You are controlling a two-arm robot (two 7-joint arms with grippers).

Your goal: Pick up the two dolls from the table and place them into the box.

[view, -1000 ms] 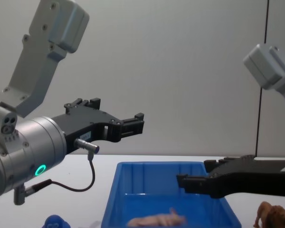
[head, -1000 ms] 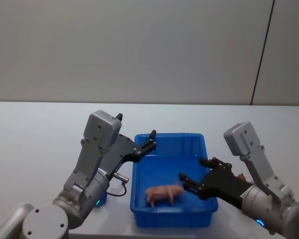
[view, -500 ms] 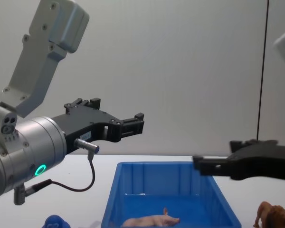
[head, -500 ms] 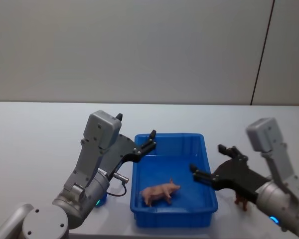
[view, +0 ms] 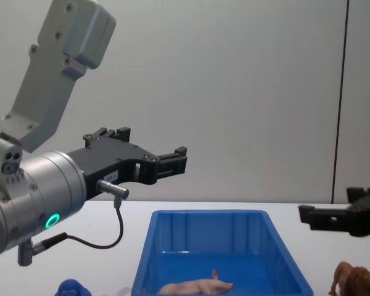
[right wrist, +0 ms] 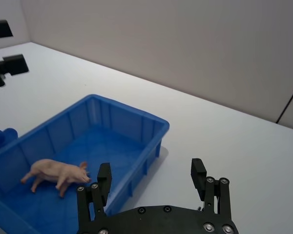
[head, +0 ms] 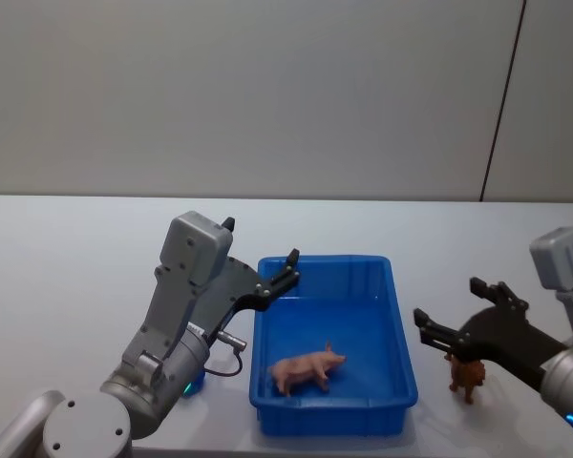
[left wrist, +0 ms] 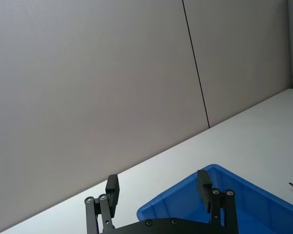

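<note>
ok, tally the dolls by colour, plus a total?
pink doll: 1
brown doll: 1
blue doll: 1
total: 3

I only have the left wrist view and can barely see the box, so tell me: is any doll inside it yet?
Observer: Yes. The pink doll is inside the box, on its floor.
Operator: Where's the lion?
Observer: The lion stands on the table, just right of the box.
Operator: My left pincer is open near the box's corner. And the right one?
Observer: The right pincer hangs open above the table, close to the lion.
</note>
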